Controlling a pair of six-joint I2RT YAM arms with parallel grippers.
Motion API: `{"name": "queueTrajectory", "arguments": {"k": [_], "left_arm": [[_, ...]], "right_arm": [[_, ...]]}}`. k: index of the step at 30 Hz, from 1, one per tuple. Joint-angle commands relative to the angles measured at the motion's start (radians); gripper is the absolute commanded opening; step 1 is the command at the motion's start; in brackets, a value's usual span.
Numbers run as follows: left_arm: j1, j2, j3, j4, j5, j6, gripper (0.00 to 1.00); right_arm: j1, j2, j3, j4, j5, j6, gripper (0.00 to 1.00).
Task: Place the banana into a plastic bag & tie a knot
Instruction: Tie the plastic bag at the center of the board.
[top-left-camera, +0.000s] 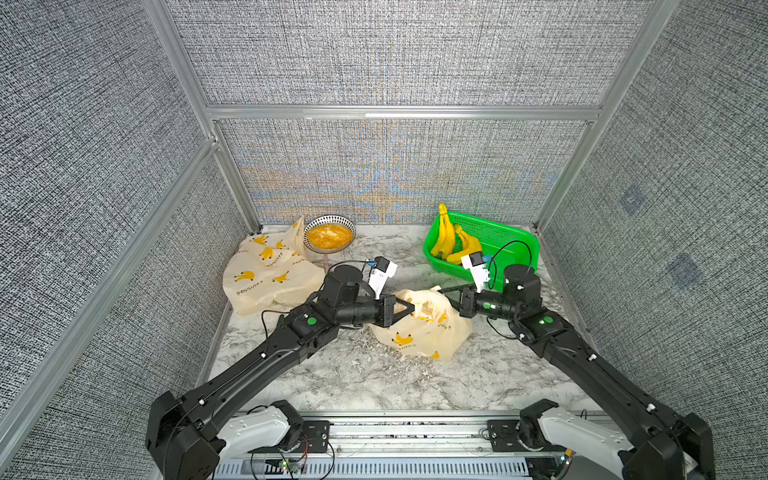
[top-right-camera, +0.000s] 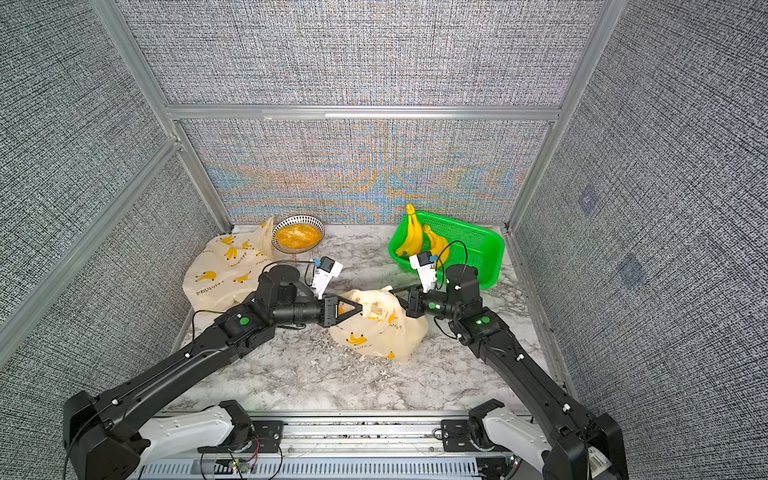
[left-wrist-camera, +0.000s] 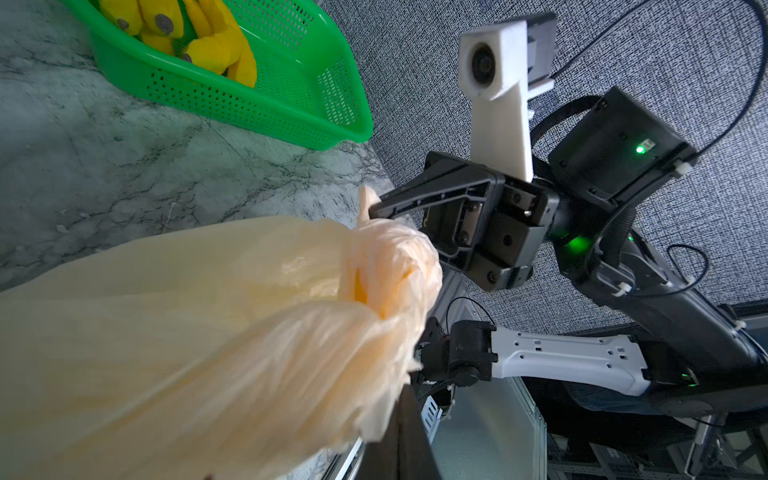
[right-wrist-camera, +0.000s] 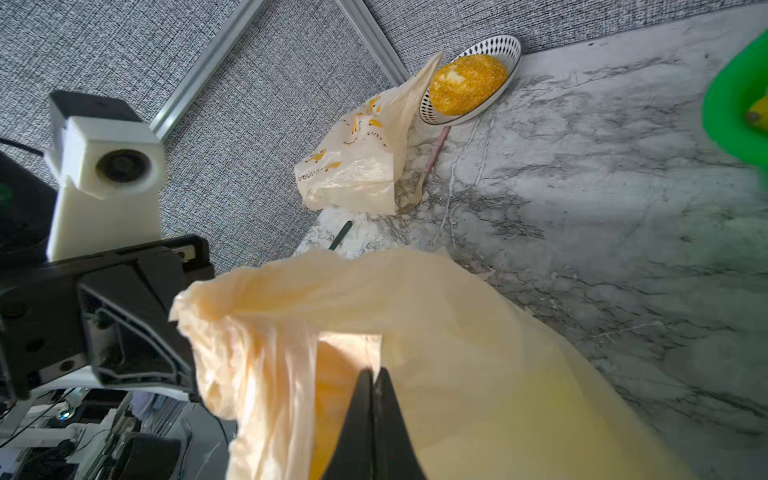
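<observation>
Gripping the plastic bag at centre of the table, left gripper and right gripper both show closed jaws in a top view. Left wrist view: right gripper pinches a twisted bag tip. Right wrist view: same grip on film; banana shows yellow inside bag.

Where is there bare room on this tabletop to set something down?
Free: the marble strip between the filled bag and the front rail, and the back gap between bowl and green basket. Crowded: the back left corner with the spare bag, and the middle, where left hand and right hand pinch the filled bag.
</observation>
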Motion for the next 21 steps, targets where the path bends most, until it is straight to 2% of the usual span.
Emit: {"name": "queueTrajectory", "arguments": {"k": [1, 10, 21], "left_arm": [[0.003, -0.011, -0.029, 0.073, 0.051, -0.088, 0.0], [0.003, -0.07, -0.119, 0.114, 0.064, -0.163, 0.0], [0.003, -0.114, -0.179, 0.1, 0.078, -0.182, 0.0]], "right_arm": [[0.008, -0.003, 0.006, -0.037, 0.097, -0.03, 0.0], [0.011, -0.004, 0.05, -0.057, 0.198, -0.024, 0.0], [0.009, 0.008, 0.097, -0.086, 0.401, 0.001, 0.0]]}}
